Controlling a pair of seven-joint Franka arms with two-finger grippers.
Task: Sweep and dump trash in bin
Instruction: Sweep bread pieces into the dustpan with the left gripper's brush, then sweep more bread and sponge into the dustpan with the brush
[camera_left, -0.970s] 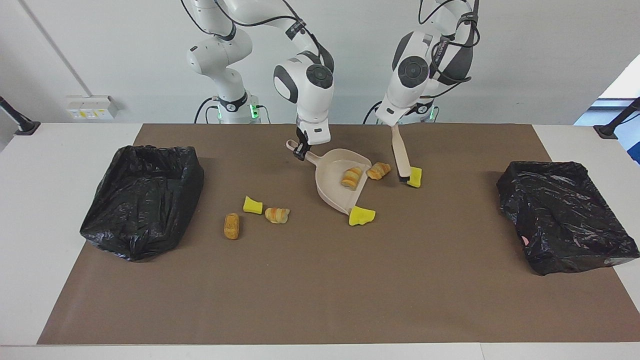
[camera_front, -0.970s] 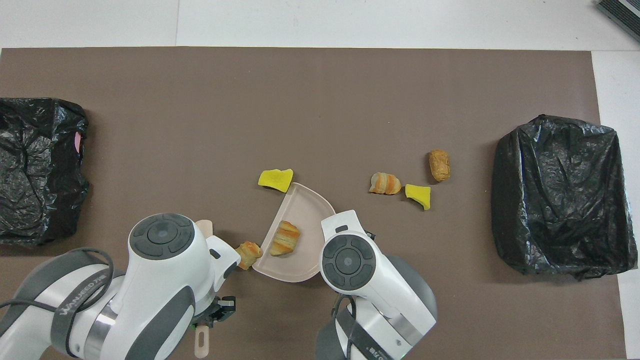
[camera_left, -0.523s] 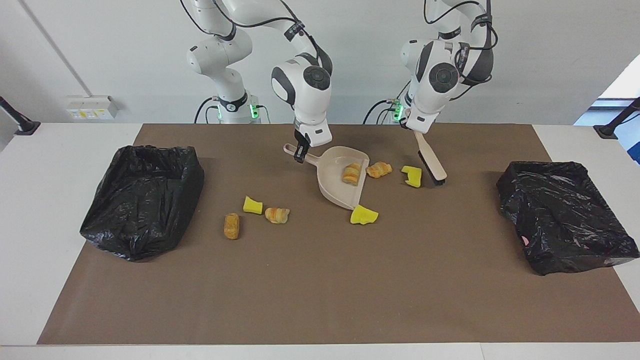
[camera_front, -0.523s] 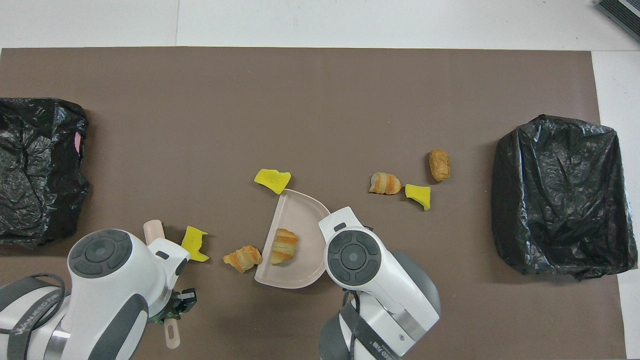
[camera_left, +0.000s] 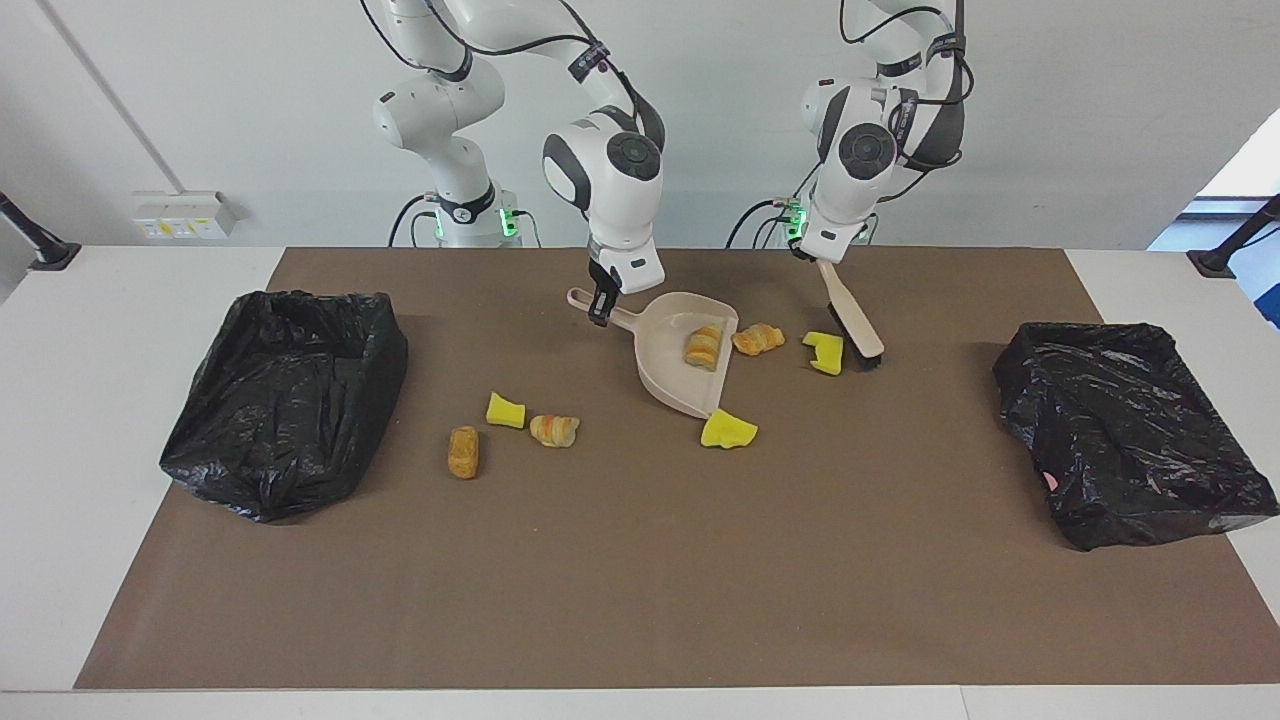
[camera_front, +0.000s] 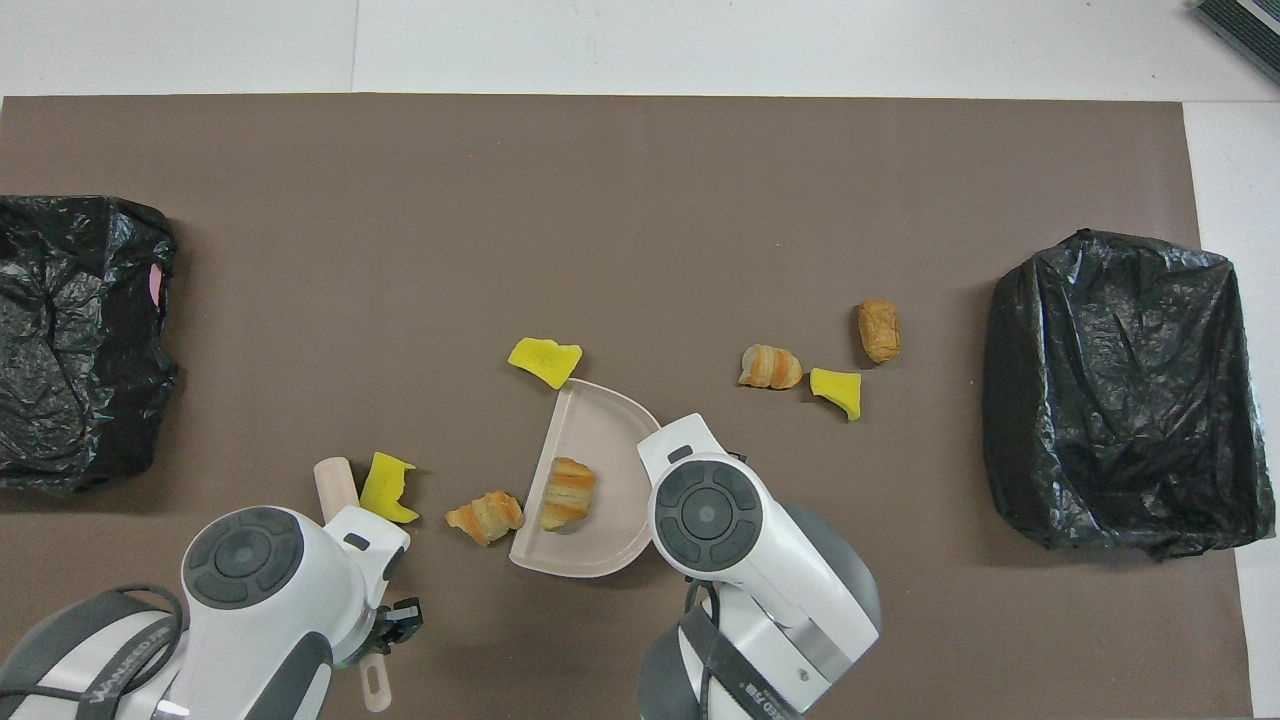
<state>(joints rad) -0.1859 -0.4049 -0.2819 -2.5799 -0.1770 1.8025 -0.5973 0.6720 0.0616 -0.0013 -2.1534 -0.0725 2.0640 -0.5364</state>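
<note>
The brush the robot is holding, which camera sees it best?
The facing view: the brush shows whole there, from the handle in the left gripper down to black bristles beside a yellow chunk. The overhead view shows only its two ends; the arm hides the middle.

You see a white table (camera_left: 140, 330) carrying a brown mat (camera_left: 640, 560). On the mat lie 2 black-bagged bins (camera_left: 285, 395) (camera_left: 1135, 430), a dustpan (camera_left: 670, 375) and 6 loose trash pieces (camera_left: 555, 430). A 7th piece (camera_left: 703, 348) sits in the dustpan.
</note>
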